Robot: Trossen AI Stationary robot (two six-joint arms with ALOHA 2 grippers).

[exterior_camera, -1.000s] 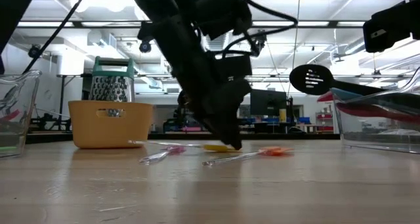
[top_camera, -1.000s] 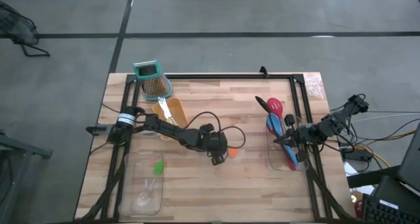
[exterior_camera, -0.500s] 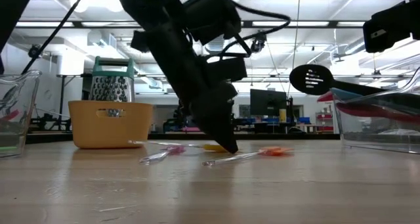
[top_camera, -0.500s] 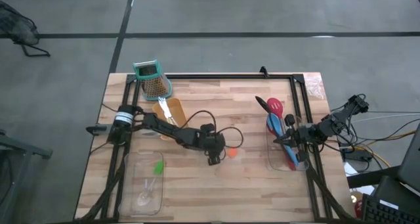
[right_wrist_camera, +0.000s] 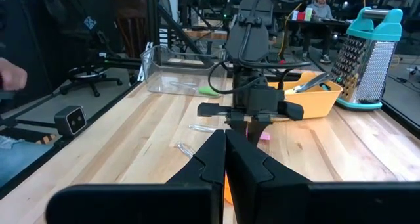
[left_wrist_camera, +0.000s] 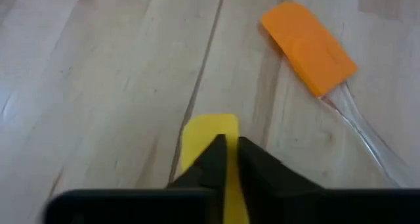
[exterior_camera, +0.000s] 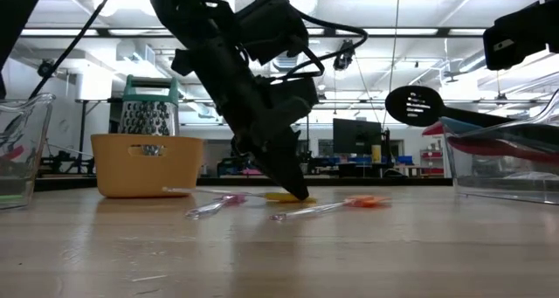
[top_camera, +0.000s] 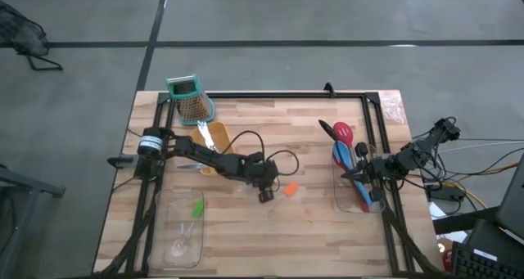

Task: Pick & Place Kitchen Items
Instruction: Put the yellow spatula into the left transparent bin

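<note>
Lying in clear tray [top_camera: 358,199]: red spoon [top_camera: 341,134]

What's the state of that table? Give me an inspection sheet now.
Surface: wooden table, nothing spilled that shows.
Job's things: yellow-tipped tool, orange-tipped tool and pink-tipped tool loose mid-table; green-tipped tool in the left clear tray; red spoon, blue spoon and black slotted spoon in the right clear tray.
Clutter: grater and yellow tray at the far left.
Grippers: left gripper down at the yellow-tipped tool; right gripper shut, above the right clear tray.
Cables: black cable looping over the left arm.
Surroundings: grey floor.
</note>
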